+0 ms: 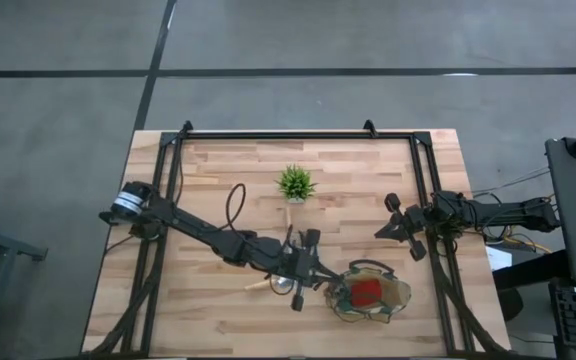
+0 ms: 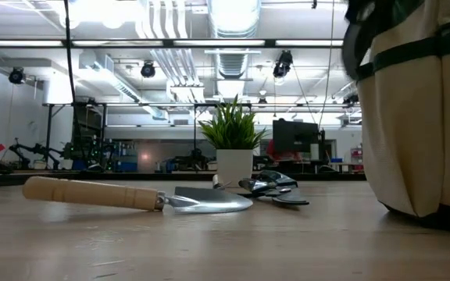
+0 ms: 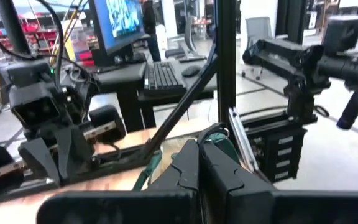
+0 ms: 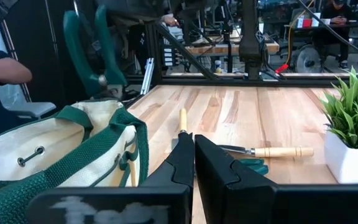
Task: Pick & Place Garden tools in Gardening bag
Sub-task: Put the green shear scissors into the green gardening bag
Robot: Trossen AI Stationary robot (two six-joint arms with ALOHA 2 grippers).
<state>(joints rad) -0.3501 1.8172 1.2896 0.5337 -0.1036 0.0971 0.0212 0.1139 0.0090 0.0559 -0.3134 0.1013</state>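
Note:
My left gripper (image 1: 323, 275) is shut on green-handled pruning shears (image 4: 92, 56) at the left rim of the cream gardening bag (image 1: 393, 300), which holds a red item (image 1: 368, 292). The bag also shows in the right wrist view (image 4: 55, 143). A wooden-handled trowel (image 2: 131, 195) and a second pair of shears (image 2: 276, 187) lie flat on the table. Another trowel (image 4: 182, 121) lies farther off. My right gripper (image 1: 382, 230) is shut and empty, in the air at the table's right side. My left gripper has the shears between its two shut fingers (image 3: 185, 165); green handle (image 3: 146, 171) shows beside them. The fingers hide which part they are on. The shears are lifted clear, handles up, their pivot end (image 4: 101, 81) just above the bag's rim.
A small spiky potted plant (image 1: 295, 184) stands at the table's far middle. A black frame (image 1: 298, 134) runs along the table's far edge and sides. Bare tabletop lies at the near left (image 1: 168, 310).

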